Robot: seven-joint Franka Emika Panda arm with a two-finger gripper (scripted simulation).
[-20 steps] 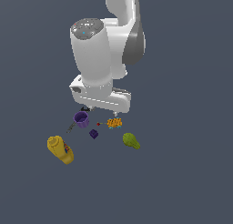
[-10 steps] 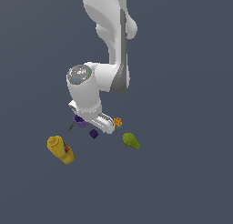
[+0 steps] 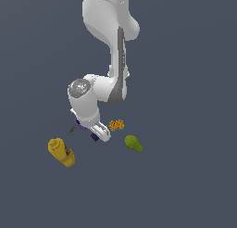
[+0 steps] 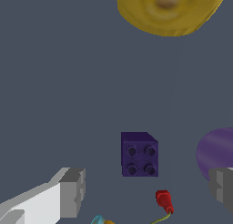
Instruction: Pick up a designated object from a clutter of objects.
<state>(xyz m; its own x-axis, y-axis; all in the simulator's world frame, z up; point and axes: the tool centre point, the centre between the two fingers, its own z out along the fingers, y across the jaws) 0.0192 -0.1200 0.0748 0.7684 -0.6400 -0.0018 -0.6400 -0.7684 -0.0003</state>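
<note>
The dark purple block [image 4: 139,155], a small cube with four studs on top, lies on the grey floor. It is between my two open fingers and just ahead of their tips. My gripper [image 4: 146,190] is open and empty, low over the clutter. In the exterior view my gripper [image 3: 98,132] hangs right over the block [image 3: 94,137], which is only slightly hidden by the hand. The purple cup [image 4: 217,151] sits next to one finger [image 4: 222,187]. The yellow mustard bottle [image 4: 170,9] lies farther ahead.
In the exterior view the mustard bottle [image 3: 61,152] lies to the left. The green pear-like fruit [image 3: 133,143] is to the right and the orange spiky piece [image 3: 116,125] beside the hand. The black clip [image 3: 72,129] and cup [image 3: 80,125] are by the wrist. A small red piece [image 4: 164,200] lies near the block.
The arm has stretched down and shifted toward the exterior view's left. The hand has dropped from above the clutter to just over the purple block. Nothing was grasped.
</note>
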